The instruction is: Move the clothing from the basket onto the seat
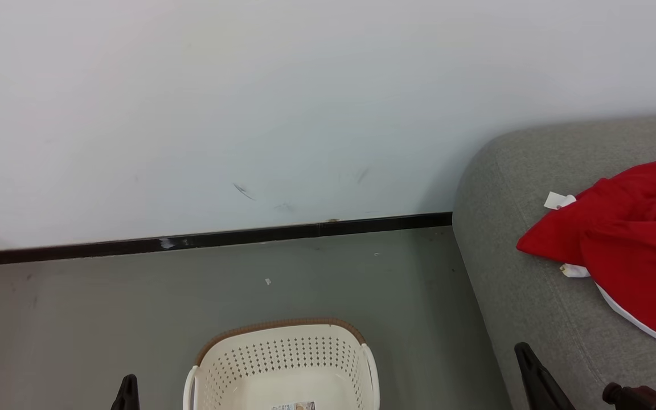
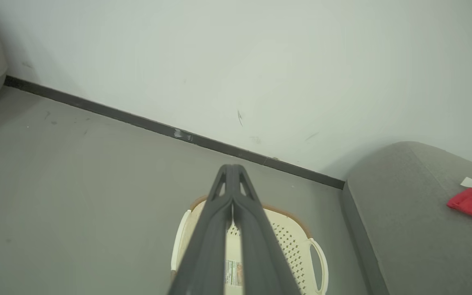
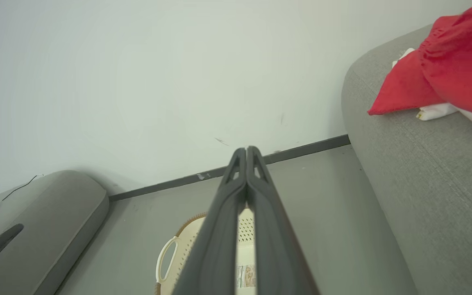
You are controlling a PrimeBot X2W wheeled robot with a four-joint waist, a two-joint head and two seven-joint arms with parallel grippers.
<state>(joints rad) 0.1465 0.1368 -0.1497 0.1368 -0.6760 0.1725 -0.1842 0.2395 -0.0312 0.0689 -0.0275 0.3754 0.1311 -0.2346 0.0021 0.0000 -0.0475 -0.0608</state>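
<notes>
Left gripper point(image 2: 232, 168), right gripper point(image 3: 246, 149): fingers pressed together, empty. Beneath tips, perforated basket point(image 2: 289, 241) amid open floor point(image 2: 76, 184); rightward, rounded fabric seat point(image 3: 424, 184) with clothing point(image 3: 457, 69).

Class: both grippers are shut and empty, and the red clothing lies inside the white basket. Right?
No. The head view shows the clothing on the seat, not inside the basket. The left gripper and right gripper are shut and empty.
</notes>
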